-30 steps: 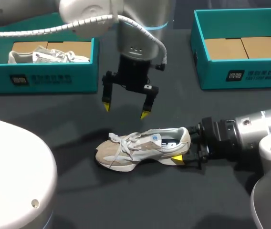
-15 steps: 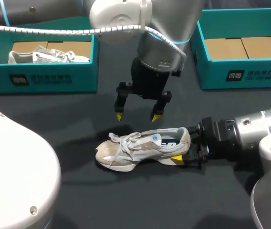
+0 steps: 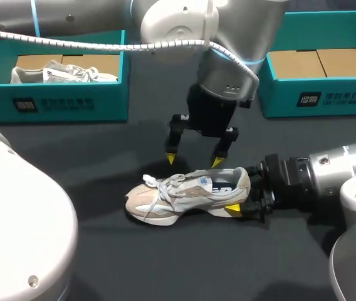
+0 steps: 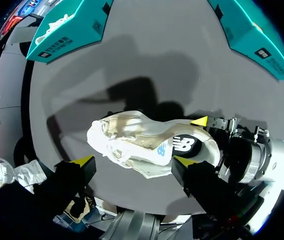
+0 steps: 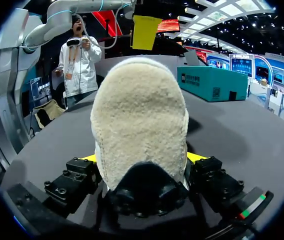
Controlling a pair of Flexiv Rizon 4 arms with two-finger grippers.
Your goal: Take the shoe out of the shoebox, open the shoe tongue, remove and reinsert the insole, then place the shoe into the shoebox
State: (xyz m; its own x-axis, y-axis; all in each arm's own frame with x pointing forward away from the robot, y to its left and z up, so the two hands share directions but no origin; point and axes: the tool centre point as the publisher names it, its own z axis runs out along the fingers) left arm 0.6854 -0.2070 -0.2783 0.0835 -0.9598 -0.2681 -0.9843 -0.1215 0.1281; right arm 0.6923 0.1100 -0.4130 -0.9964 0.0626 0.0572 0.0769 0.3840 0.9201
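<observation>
Shoe (image 3: 187,194) lies at table (image 3: 103,251) ctr, toe toward robot's left, heel toward its right. Right gripper (image 3: 244,193) comes in low from the right, heel btwn its fingers, both touching. Left gripper (image 3: 193,160) hangs just behind and above shoe's mid, fingers apart, clear of it. Left box (image 3: 52,103) sits back left w/ second shoe (image 3: 59,72) inside; right box (image 3: 319,97) back right.

The shoe (image 5: 139,120) hides its own toe and only the middle of the right gripper (image 5: 143,158); the box (image 3: 319,97) at two o'clock is cut off.
</observation>
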